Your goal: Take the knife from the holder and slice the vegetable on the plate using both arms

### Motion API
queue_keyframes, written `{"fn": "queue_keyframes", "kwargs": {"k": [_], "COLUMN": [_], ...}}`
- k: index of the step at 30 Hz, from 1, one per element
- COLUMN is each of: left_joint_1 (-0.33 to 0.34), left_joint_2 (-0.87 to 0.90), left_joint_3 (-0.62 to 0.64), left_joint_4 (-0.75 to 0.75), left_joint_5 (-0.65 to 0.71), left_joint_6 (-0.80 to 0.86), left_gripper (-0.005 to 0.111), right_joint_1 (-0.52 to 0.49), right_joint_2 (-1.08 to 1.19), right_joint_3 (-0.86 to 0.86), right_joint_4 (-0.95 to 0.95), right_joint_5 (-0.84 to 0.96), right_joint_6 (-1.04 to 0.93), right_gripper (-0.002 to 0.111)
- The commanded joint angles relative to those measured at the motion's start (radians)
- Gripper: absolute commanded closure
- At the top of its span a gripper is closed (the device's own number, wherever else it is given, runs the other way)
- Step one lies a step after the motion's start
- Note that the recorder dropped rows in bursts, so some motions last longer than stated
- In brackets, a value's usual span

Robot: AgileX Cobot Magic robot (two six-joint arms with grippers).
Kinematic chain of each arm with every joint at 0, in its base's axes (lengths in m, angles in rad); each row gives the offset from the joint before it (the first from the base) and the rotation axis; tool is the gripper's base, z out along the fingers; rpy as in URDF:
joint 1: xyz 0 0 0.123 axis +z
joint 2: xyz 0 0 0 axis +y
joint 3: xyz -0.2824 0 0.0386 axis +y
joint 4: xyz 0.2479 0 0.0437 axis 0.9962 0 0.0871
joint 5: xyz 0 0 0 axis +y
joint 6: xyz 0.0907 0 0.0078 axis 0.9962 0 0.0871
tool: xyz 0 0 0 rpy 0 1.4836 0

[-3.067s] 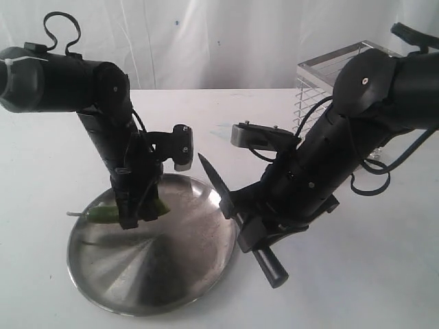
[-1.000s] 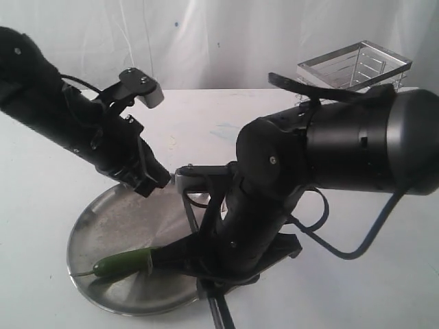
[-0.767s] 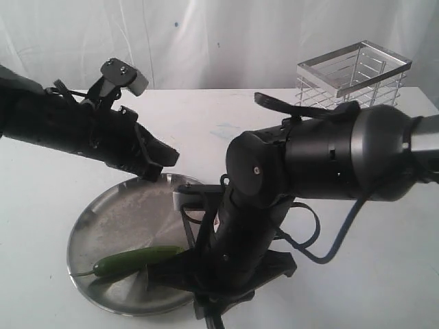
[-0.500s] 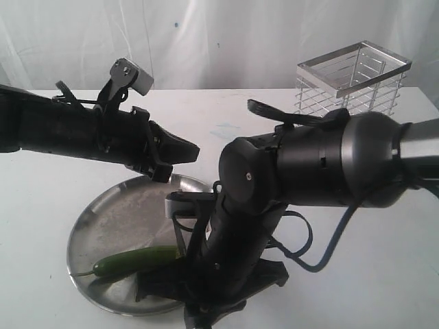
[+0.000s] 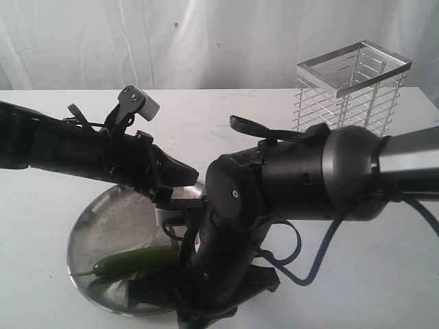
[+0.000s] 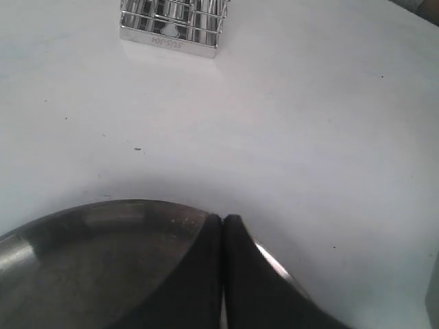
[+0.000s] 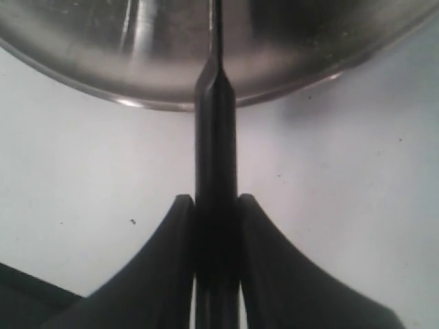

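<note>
The vegetable, dark green and slender, lies on the near side of the steel plate. My left gripper reaches in level from the left above the plate's far rim. Its fingers are pressed together on nothing, as the left wrist view shows. My right gripper is shut on the knife's black handle. The narrow blade points over the plate. In the exterior view the bulky right arm hides its gripper and the knife. The wire holder stands at the back right.
The white table spreads around the plate. A pale curtain hangs behind. The left wrist view shows the holder across bare table. The two arms nearly meet over the plate's right side.
The left arm has lowered and stretched rightward over the plate's far rim. The right arm has swung left and down at the plate's near edge. The vegetable has not moved.
</note>
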Motion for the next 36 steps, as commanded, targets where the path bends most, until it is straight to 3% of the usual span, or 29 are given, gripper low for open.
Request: {"fn": "queue_keyframes", "kwargs": {"k": [1, 10, 16, 36], "left_joint_1": [0.001, 0.001, 0.001, 0.001], "left_joint_2": [0.004, 0.027, 0.032, 0.084], "left_joint_3": [0.009, 0.027, 0.029, 0.029], "left_joint_4": [0.000, 0.032, -0.079, -0.020], "left_joint_5": [0.017, -0.035, -0.001, 0.009], "left_joint_6": [0.014, 0.017, 0.090, 0.079], "left_gripper": [0.107, 0.107, 0.107, 0.107], "right_joint_1": [0.004, 0.039, 0.051, 0.069], "right_joint_2": [-0.006, -0.006, -0.006, -0.006], "right_joint_3": [0.004, 0.004, 0.004, 0.004], "right_joint_4": [-0.075, -0.080, -0.116, -0.117], "right_joint_5": [-0.017, -0.044, -0.044, -0.095], "right_joint_6": [0.093, 0.097, 0.144, 0.147], "right_gripper": [0.108, 0.108, 0.108, 0.108]}}
